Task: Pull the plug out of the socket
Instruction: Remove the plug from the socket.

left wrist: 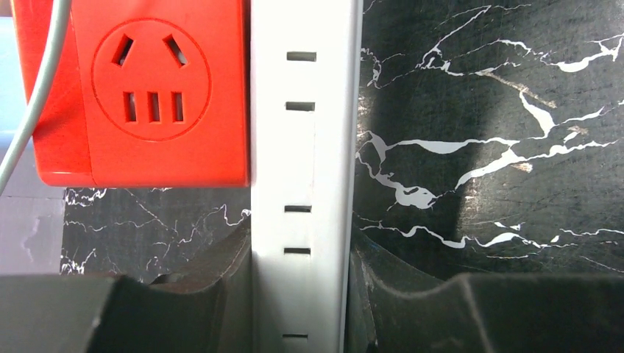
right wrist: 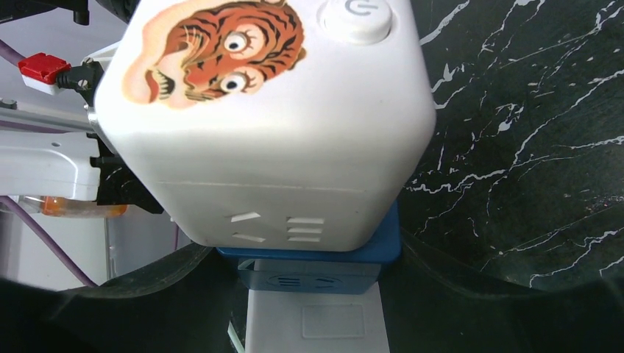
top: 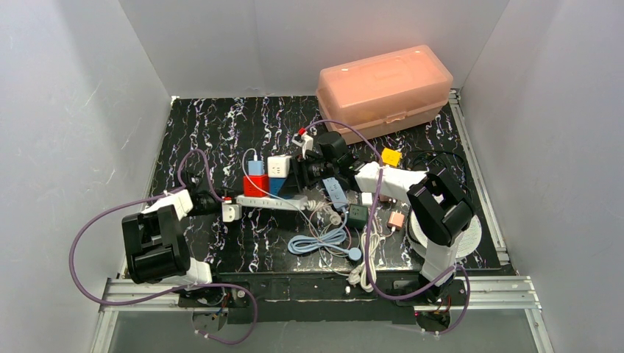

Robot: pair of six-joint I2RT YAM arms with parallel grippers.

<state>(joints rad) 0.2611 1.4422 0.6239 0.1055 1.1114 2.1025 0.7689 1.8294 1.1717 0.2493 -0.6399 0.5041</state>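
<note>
A white power strip (top: 274, 200) lies across the black marbled mat. A red cube plug (top: 255, 184) and a blue cube plug (top: 277, 184) stand on it; a white cube with a tiger sticker (top: 279, 166) sits on top of the blue one. My left gripper (top: 218, 204) is shut on the strip's left end; the strip (left wrist: 305, 184) fills the gap between its fingers (left wrist: 221, 294), with the red cube (left wrist: 154, 95) just beyond. My right gripper (right wrist: 309, 254) sits over the strip (right wrist: 316, 320), jaws against the sides of the blue plug (right wrist: 324, 254) under the tiger cube (right wrist: 272, 125).
A translucent orange box (top: 384, 90) stands at the back right. Loose adapters (yellow (top: 391, 157), dark green (top: 357, 215), pink (top: 396, 219)) and coiled white cable (top: 318, 241) lie right of the strip. White walls enclose the mat on three sides.
</note>
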